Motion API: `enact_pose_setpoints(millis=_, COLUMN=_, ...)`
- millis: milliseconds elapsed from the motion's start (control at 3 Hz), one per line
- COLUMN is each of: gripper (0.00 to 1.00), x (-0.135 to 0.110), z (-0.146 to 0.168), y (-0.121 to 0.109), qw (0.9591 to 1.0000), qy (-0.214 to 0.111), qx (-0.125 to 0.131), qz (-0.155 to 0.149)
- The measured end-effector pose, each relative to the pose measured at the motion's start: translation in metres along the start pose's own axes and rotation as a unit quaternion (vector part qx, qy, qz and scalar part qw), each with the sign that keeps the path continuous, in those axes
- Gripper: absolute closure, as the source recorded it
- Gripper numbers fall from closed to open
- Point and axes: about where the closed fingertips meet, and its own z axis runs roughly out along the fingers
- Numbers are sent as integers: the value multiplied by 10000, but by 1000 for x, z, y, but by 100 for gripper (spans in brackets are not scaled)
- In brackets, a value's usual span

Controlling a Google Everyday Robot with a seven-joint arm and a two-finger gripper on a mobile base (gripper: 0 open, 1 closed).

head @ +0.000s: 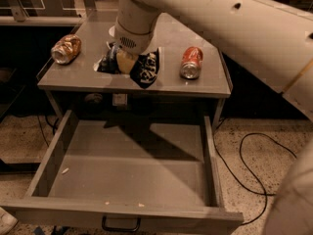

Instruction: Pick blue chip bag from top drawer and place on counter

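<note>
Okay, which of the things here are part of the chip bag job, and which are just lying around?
Part of the job:
blue chip bag, held just over the counter
top drawer, pulled open
gripper, closed on the bag

Just lying about:
crushed gold can, on the counter
red soda can, on the counter
black cable, on the floor

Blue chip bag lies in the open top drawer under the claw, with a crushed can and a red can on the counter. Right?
No. The camera view shows the blue chip bag held over the counter near its front edge, not in the open top drawer. The rest holds: the claw is over the bag, and the crushed can and red can lie on the counter.
</note>
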Motion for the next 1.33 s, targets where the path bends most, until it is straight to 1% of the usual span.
enact_pose_setpoints(millis=333, gripper=100, x=-19, z=3, y=-26, qw=9999, qy=22, qx=-28, qz=-140)
enact_pose_setpoints(millis=667, gripper=100, x=-34, z=14, y=-45, qw=9997, qy=42, qx=-117, qz=-214)
enact_pose_setpoints(millis=1000, gripper=100, x=-39, z=41, y=-62, qw=9993, qy=85, qx=-268, qz=-227)
enact_pose_setpoints(millis=1333, gripper=100, x=-40, z=59, y=-71, qw=9990, qy=128, qx=-362, qz=-222)
